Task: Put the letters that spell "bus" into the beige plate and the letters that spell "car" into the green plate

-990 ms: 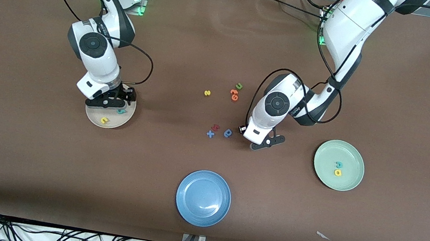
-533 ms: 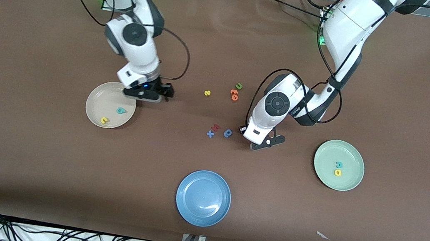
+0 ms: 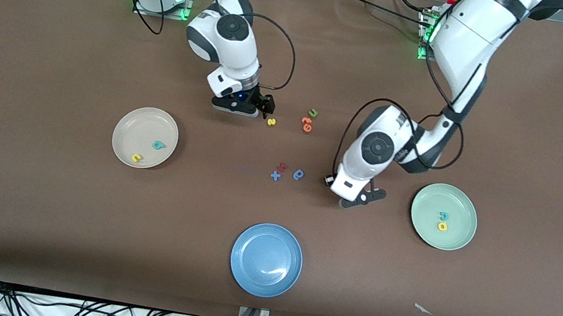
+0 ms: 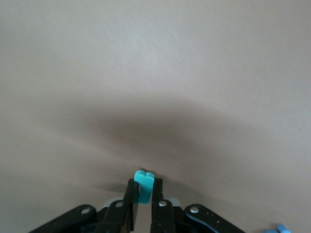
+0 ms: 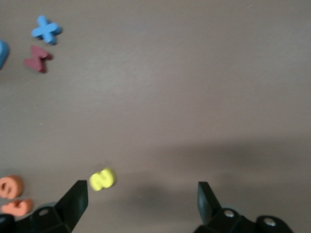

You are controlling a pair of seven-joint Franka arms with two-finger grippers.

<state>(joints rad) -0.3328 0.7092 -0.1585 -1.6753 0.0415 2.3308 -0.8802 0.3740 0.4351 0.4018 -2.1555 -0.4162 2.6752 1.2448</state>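
Note:
The beige plate [image 3: 135, 123] holds a teal "b" [image 3: 157, 145] and a yellow "u" [image 3: 136, 158]. In the green plate [image 3: 433, 198] lie a teal "c" [image 3: 444, 216] and a yellow "a" [image 3: 441, 226]. My left gripper [image 3: 358, 197] hangs low over the table between the loose letters and the green plate. It is shut on a small teal letter [image 4: 144, 187] that stands on edge between the fingers [image 4: 130, 194]. My right gripper [image 5: 142, 194] is open just over the yellow "s" [image 5: 102, 179] [image 3: 271, 122], which lies inside the gap close to one finger.
Two orange letters [image 3: 306, 124] and a green "u" [image 3: 312, 112] lie beside the "s". A red letter [image 3: 283, 167], a blue "x" [image 3: 275, 175] and a blue rounded letter [image 3: 298, 174] sit mid-table. A blue plate [image 3: 266, 259] stands nearest the front camera.
My right arm swung from over the beige plate across to the yellow "s", staying open. My left gripper closed further on the teal letter and shifted slightly toward the green plate.

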